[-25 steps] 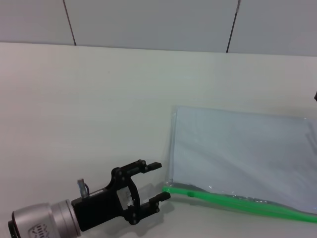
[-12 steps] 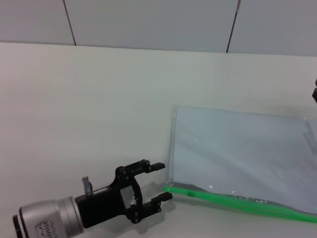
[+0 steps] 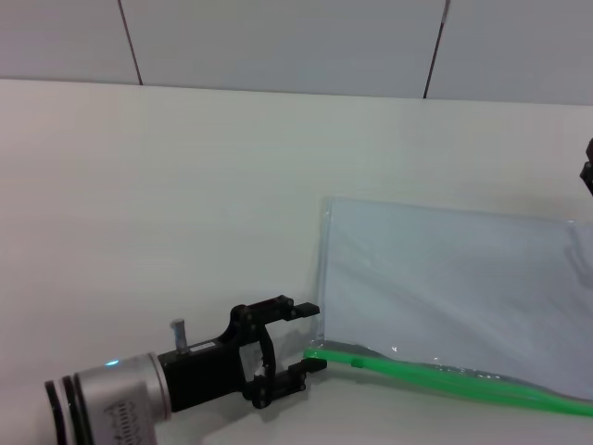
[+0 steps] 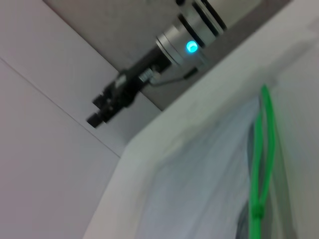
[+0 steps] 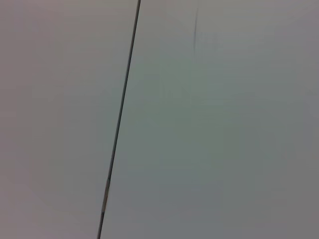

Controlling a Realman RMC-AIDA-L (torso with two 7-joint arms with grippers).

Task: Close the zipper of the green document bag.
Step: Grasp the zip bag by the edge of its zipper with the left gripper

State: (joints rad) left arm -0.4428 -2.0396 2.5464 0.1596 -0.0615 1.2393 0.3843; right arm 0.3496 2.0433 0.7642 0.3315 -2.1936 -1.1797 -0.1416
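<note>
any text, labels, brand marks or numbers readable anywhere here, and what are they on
No text can be read in any view.
Left gripper, open beside the bag's corner: a dark mark shows on the silver wrist cuff, too blurred to read.
Green document bag: no print or label visible.
Zipper: plain green, no marking.
Table: no writing.
Right gripper, held up off the table: only a glowing light on the arm, no text.

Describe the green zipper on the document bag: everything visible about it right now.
The zipper is a thin bright green plastic strip along the near long edge of the green document bag, which lies flat on the white table. A small green slider sits near its left end. In the left wrist view the strip appears split into two strands, so it looks unclosed. The open left gripper sits at the strip's left end, one finger close beside it; contact is unclear.
</note>
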